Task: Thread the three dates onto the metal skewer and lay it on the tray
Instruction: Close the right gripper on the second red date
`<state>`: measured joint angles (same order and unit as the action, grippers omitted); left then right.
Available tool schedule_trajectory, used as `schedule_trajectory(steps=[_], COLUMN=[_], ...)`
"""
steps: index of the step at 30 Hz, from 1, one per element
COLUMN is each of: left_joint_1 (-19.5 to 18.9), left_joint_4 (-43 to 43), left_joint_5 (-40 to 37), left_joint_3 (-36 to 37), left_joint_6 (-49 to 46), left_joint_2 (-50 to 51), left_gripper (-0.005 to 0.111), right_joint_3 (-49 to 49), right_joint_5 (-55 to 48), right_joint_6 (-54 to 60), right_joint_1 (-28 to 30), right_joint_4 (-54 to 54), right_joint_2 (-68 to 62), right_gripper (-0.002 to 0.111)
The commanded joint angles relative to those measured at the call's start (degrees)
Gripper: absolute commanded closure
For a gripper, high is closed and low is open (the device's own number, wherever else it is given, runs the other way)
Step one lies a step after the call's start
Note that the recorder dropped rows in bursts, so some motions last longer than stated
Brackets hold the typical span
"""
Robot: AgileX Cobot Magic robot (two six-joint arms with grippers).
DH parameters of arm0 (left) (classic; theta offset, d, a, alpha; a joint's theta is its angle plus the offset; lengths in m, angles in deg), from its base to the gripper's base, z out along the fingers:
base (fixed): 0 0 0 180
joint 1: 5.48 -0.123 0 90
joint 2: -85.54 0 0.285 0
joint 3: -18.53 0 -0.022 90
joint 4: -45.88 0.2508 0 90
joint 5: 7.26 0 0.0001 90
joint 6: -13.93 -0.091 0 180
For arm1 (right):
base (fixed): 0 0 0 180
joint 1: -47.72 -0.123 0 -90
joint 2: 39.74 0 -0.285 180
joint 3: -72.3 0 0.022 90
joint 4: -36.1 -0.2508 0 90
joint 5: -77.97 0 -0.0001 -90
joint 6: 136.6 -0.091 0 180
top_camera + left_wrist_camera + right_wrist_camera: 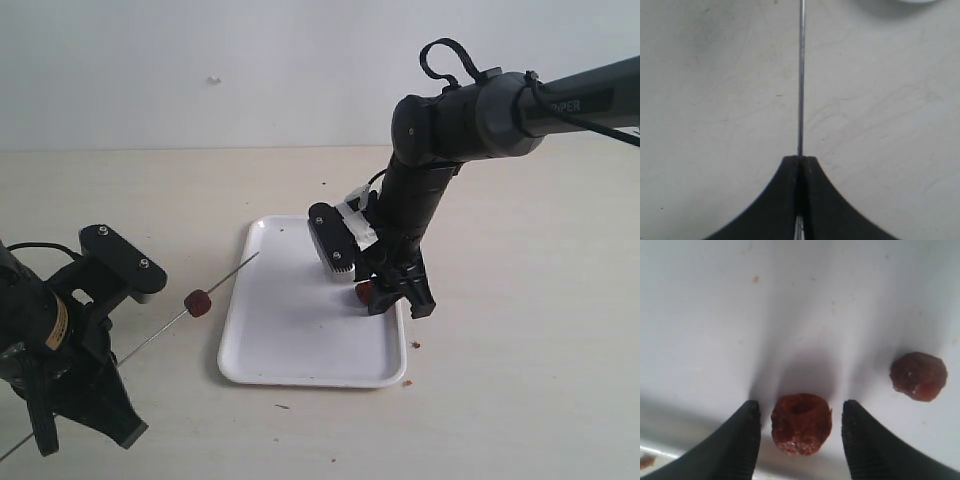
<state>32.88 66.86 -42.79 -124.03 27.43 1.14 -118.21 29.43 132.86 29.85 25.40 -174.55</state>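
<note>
My left gripper [800, 159] is shut on the metal skewer [222, 281], which slants up toward the white tray [290, 340]. One dark red date [199, 302] is threaded on the skewer, just left of the tray. In the left wrist view the skewer [800, 75] runs straight out from the closed jaws. My right gripper [801, 412] is low over the tray's right side, open, with a second date [801, 423] sitting between its fingers without touching either. A third date [918, 375] lies on the tray beside it. In the exterior view one date [365, 291] peeks out by the right fingers.
Tiny reddish crumbs [415, 345] lie on the beige table [520, 400] off the tray's right rim and near its front right corner. A pale wall rises behind the table.
</note>
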Motion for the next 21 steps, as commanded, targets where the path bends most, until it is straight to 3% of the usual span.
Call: schedule_trajectory(steps=[1,21], left_joint_1=[-0.06,-0.06], left_joint_4=[-0.51,-0.51], left_joint_5=[0.51,0.67], left_joint_3=[0.23,0.23], left_joint_6=[0.64,0.53], left_joint_2=[-0.1,-0.1], left_gripper=[0.107,0.107], right_joint_3=[0.05,0.05], right_joint_5=[-0.1,-1.13], right_joint_6=[0.35,-0.16], right_joint_1=[0.36,0.36], right_joint_4=[3.28,3.54], right_joint_2=[-0.92,-0.92], right_gripper=[0.062,0.069])
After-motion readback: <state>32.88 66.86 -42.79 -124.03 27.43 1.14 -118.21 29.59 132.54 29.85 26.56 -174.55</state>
